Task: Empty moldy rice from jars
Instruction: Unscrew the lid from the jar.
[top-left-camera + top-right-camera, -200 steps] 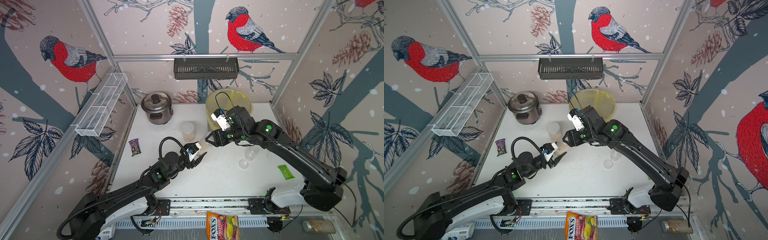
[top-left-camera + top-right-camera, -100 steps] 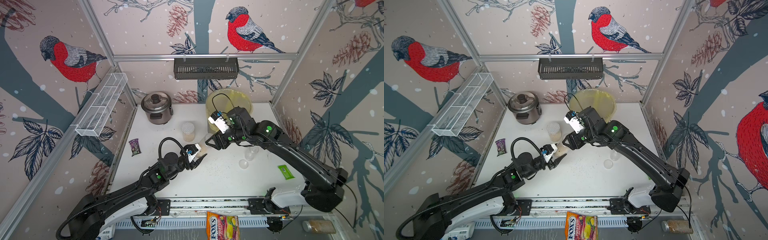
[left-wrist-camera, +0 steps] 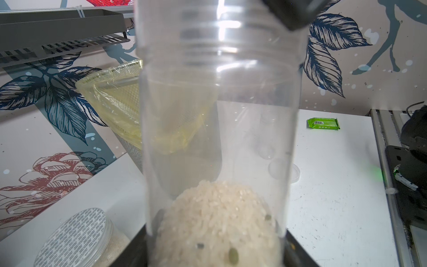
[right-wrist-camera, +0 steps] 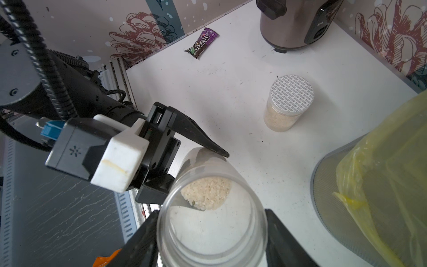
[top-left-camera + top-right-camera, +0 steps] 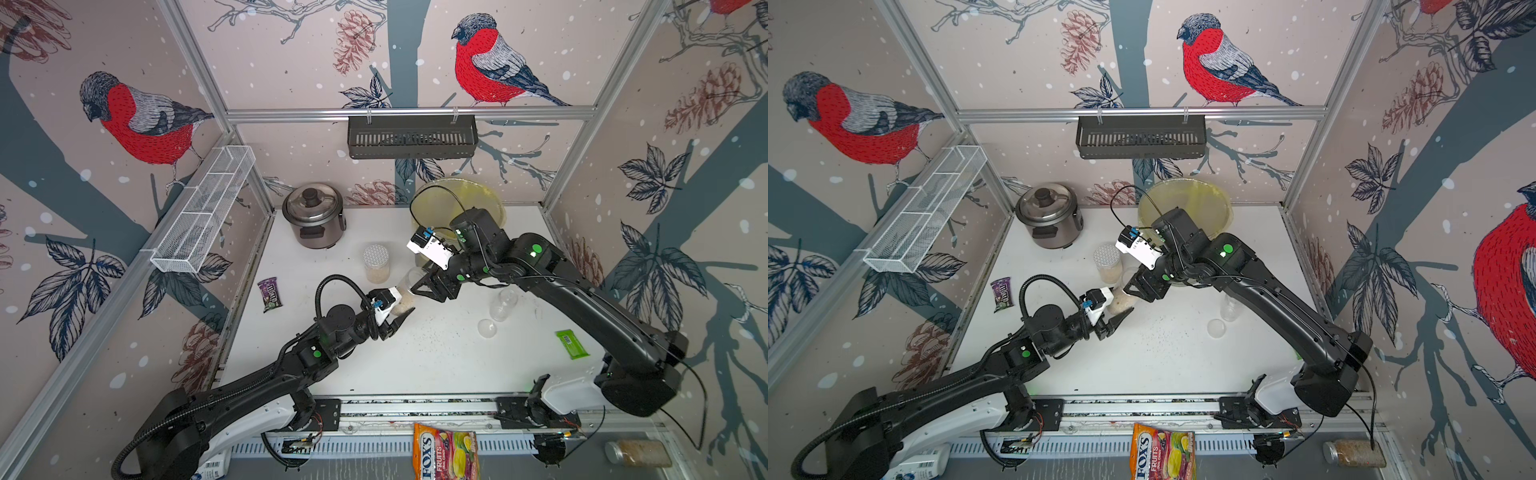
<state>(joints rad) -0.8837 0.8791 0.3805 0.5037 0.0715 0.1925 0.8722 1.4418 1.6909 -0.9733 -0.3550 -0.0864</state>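
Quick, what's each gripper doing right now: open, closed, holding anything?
Left gripper: closed on the rice jar, at its base end.
Right gripper: closed around the mouth end of the same jar.

A robot lab's mock kitchen booth: aluminium frame [image 5: 407, 112], bird wallpaper panels [image 5: 141, 124], rice cooker [image 5: 313, 216], arms [image 5: 582, 307] on a rail [image 5: 415, 409]

Candy bag [image 5: 446, 455] cut off (bottom edge); grey-capped jar [image 5: 638, 453] blurred.
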